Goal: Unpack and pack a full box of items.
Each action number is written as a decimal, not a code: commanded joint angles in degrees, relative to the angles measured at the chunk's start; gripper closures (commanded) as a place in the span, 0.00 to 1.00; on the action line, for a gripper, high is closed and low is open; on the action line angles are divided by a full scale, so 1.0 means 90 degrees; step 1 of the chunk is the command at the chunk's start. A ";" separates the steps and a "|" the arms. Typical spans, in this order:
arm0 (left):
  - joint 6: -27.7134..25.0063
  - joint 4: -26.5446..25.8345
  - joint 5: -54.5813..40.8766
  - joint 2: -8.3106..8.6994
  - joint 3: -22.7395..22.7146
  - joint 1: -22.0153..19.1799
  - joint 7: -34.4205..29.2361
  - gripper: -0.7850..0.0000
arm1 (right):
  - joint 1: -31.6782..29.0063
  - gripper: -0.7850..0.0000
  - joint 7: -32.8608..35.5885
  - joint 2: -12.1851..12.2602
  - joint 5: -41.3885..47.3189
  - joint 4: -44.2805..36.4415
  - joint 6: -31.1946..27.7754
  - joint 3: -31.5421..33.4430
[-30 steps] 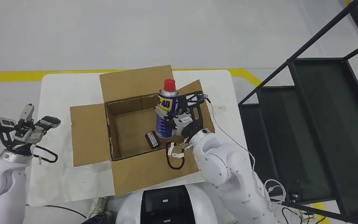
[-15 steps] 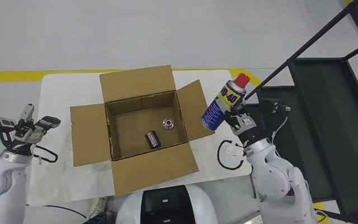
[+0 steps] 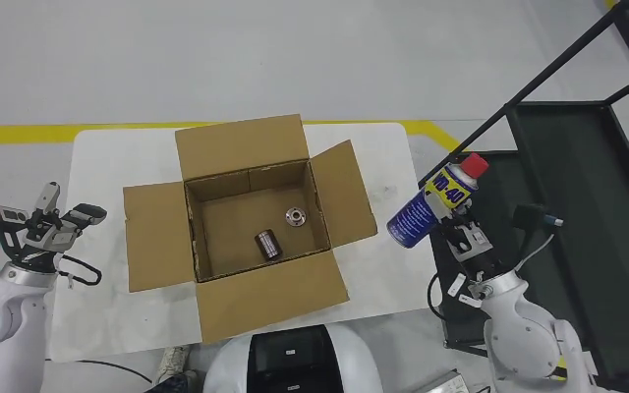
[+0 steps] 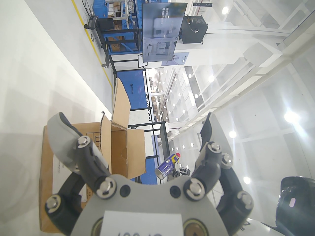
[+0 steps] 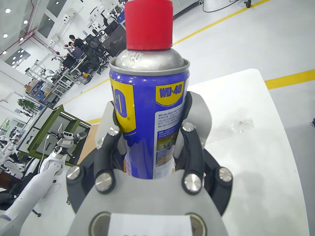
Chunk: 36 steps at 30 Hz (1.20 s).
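An open cardboard box (image 3: 324, 187) stands mid-table with its flaps spread. Inside lie a small dark cylinder (image 3: 267, 244) and a round metal piece (image 3: 294, 215). My right gripper (image 3: 449, 218) is shut on a blue and yellow spray can (image 3: 432, 204) with a red cap, held tilted in the air just past the table's right edge. In the right wrist view the spray can (image 5: 147, 82) stands between the fingers (image 5: 194, 114) of the right gripper (image 5: 153, 110). My left gripper (image 3: 49, 221) hangs open with nothing in it at the table's far left edge; its own view shows the left gripper (image 4: 133, 133), the box (image 4: 123, 146) and the distant can (image 4: 168, 164).
The white table (image 3: 108, 167) has bare surface left of the box and a strip on its right. A black metal stair frame (image 3: 550, 196) stands close beside the table's right edge, right next to the held can. A yellow floor line (image 3: 59, 131) runs behind the table.
The right arm lifted the spray can out of the box and carried it rightward, past the right flap and beyond the table's edge. The left arm stayed still.
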 commanded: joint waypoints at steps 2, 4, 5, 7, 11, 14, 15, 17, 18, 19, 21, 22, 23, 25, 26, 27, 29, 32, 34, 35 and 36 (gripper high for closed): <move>0.0000 0.0000 0.0000 0.0000 0.0000 0.0000 0.0000 0.00 | 0.0000 1.00 0.0000 0.0000 0.0000 0.0000 0.0000 0.0000; 0.0000 0.0000 0.0000 0.0000 0.0000 0.0000 0.0000 0.00 | 0.0000 1.00 0.0000 0.0000 0.0000 0.0000 0.0000 0.0000; 0.0000 0.0000 0.0000 0.0000 0.0000 0.0000 0.0000 0.00 | 0.0018 1.00 -0.0030 0.0000 -0.0035 0.0026 0.0020 0.0018; 0.0000 0.0000 0.0000 0.0000 0.0000 0.0000 0.0000 0.00 | 0.0157 1.00 -0.0195 0.0005 -0.0216 0.0245 0.0058 0.0007; 0.0000 0.0000 0.0000 0.0000 0.0000 0.0000 0.0000 0.00 | 0.0345 1.00 -0.1125 -0.0019 -0.0999 0.0813 0.0315 -0.0071; 0.0000 0.0000 0.0000 0.0000 0.0000 0.0000 0.0000 0.00 | 0.0395 1.00 -0.1975 -0.0043 -0.1585 0.1391 0.0318 -0.0219; 0.0000 0.0000 0.0000 0.0000 0.0000 0.0000 0.0000 0.00 | 0.0408 1.00 -0.2268 -0.0053 -0.1668 0.1609 0.0259 -0.0280; 0.0000 0.0000 0.0000 0.0000 0.0000 0.0000 0.0000 0.00 | 0.0441 1.00 -0.2847 -0.0063 -0.1991 0.2039 0.0054 -0.0382; 0.0000 0.0000 0.0000 0.0000 0.0000 0.0000 0.0000 0.00 | 0.0477 1.00 -0.3172 -0.0071 -0.2032 0.2246 -0.0120 -0.0441; 0.0000 0.0000 0.0000 0.0000 0.0000 0.0000 0.0000 0.00 | 0.0503 1.00 -0.3493 -0.0072 -0.2206 0.2478 -0.0254 -0.0464; 0.0000 0.0000 0.0000 0.0000 0.0000 0.0000 0.0000 0.00 | 0.0580 1.00 -0.4144 -0.0073 -0.2805 0.2975 -0.0435 -0.0573; 0.0000 0.0000 0.0000 0.0000 0.0000 0.0000 0.0000 0.00 | 0.0605 1.00 -0.4323 -0.0076 -0.2919 0.3103 -0.0481 -0.0626; 0.0000 0.0000 0.0000 0.0000 0.0000 0.0000 0.0000 0.00 | 0.0657 1.00 -0.4620 -0.0079 -0.3193 0.3353 -0.0505 -0.0704; 0.0000 0.0000 0.0000 0.0000 0.0000 0.0000 0.0000 0.00 | 0.0741 1.00 -0.4936 -0.0078 -0.3598 0.3649 -0.0483 -0.0794; 0.0000 0.0000 0.0000 0.0000 0.0000 0.0000 0.0000 0.00 | 0.0805 1.00 -0.5094 -0.0074 -0.3848 0.3824 -0.0460 -0.0839; 0.0000 0.0000 0.0000 0.0000 0.0000 0.0000 0.0000 0.00 | 0.0879 1.00 -0.5282 -0.0070 -0.4091 0.3988 -0.0430 -0.0880; 0.0000 0.0000 0.0000 0.0000 0.0000 0.0000 0.0000 0.00 | 0.1028 1.00 -0.5599 -0.0070 -0.4339 0.4326 -0.0436 -0.0985; 0.0000 0.0000 0.0000 0.0000 0.0000 0.0000 0.0000 0.00 | 0.1276 1.00 -0.6075 -0.0058 -0.4786 0.4802 -0.0435 -0.1094; 0.0000 0.0000 0.0000 0.0000 0.0000 0.0000 0.0000 0.00 | 0.1431 1.00 -0.6385 -0.0053 -0.4960 0.5084 -0.0528 -0.1190; 0.0000 0.0000 0.0000 0.0000 0.0000 0.0000 0.0000 0.00 | 0.1489 1.00 -0.6423 -0.0052 -0.4917 0.5232 -0.0618 -0.1219; 0.0000 0.0000 0.0000 0.0000 0.0000 0.0000 0.0000 0.00 | 0.1489 1.00 -0.6423 -0.0052 -0.4917 0.5232 -0.0618 -0.1219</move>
